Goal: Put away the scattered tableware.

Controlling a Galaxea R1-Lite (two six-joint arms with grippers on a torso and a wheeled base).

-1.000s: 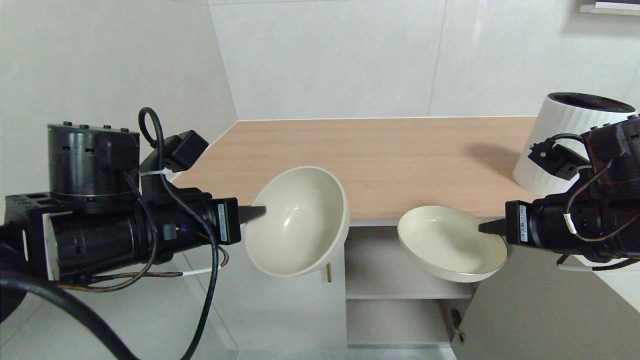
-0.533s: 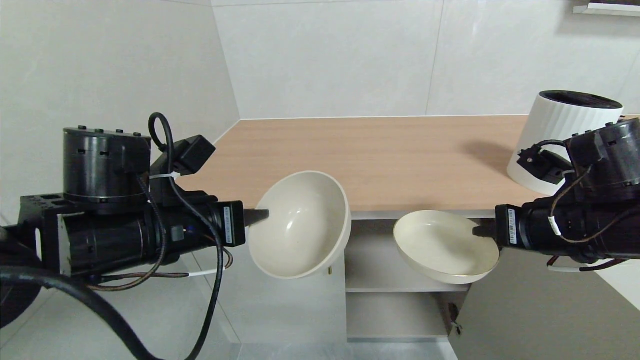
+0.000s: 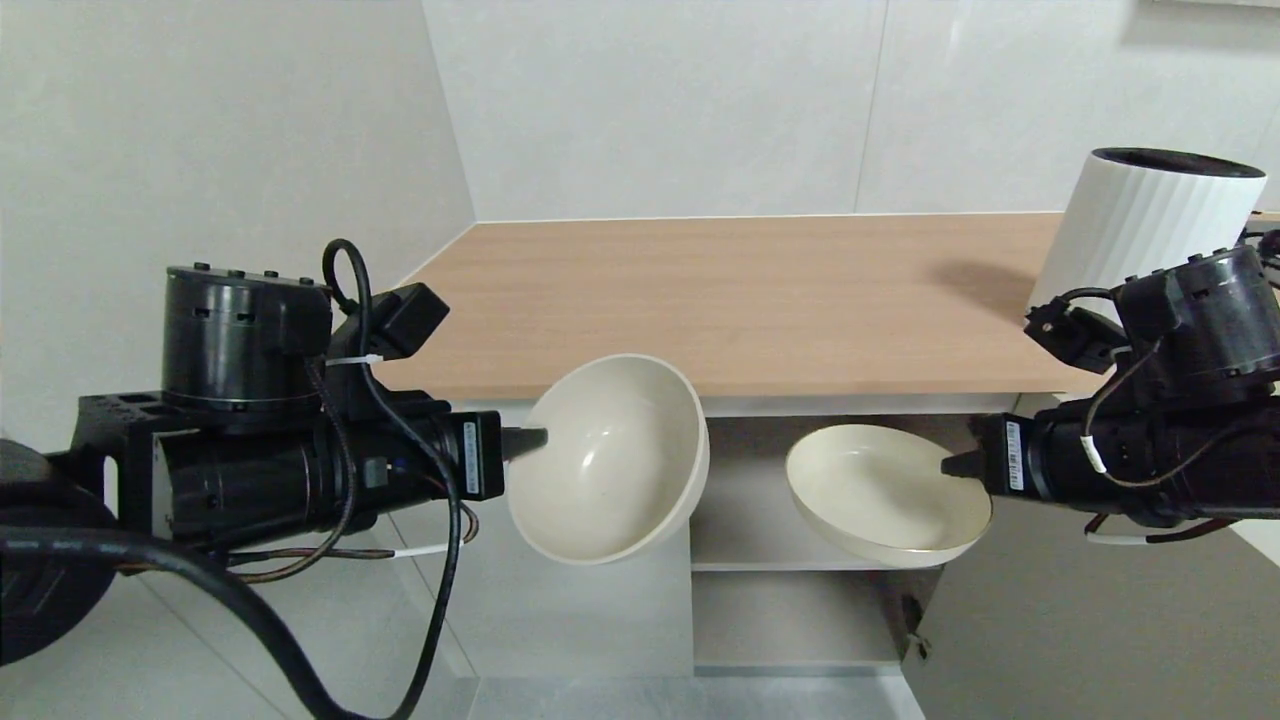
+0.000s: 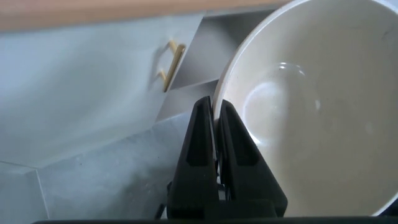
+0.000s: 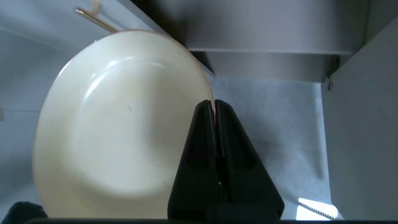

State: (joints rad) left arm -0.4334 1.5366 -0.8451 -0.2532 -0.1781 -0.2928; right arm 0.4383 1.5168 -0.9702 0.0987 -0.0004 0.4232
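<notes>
Part of the bowl point(image 4: 311, 106) is running off the edge of the left wrist view, and its rim is slipping out of sight between the fingers of the left hand point(image 4: 214, 102), which are pinching that rim tightly. From the head view the bowl point(image 3: 610, 470) is hanging straight out beyond the left hand point(image 3: 535, 440), tilted so its hollow is facing up and toward the camera, and it is covering the upper corner of the cupboard door behind it. A thin brass handle point(image 4: 171, 62) is peeking out just past the bowl's rim.

The right hand point(image 5: 214, 106) is blocking the near edge of the plate point(image 5: 118, 124) and is likewise pinching its rim between closed fingers. In the head view the plate point(image 3: 880, 490) is sitting just beyond the right hand point(image 3: 950, 463), toward the left hand, nearly level and dipping slightly forward. It is hiding part of the shelf point(image 3: 740, 520) inside the open cupboard.

Both dishes are hanging in the air below the front edge of the table point(image 3: 740, 300), apart from each other. A white ribbed pot point(image 3: 1150, 220) is standing on the table above the right hand, its base hidden by the arm.
</notes>
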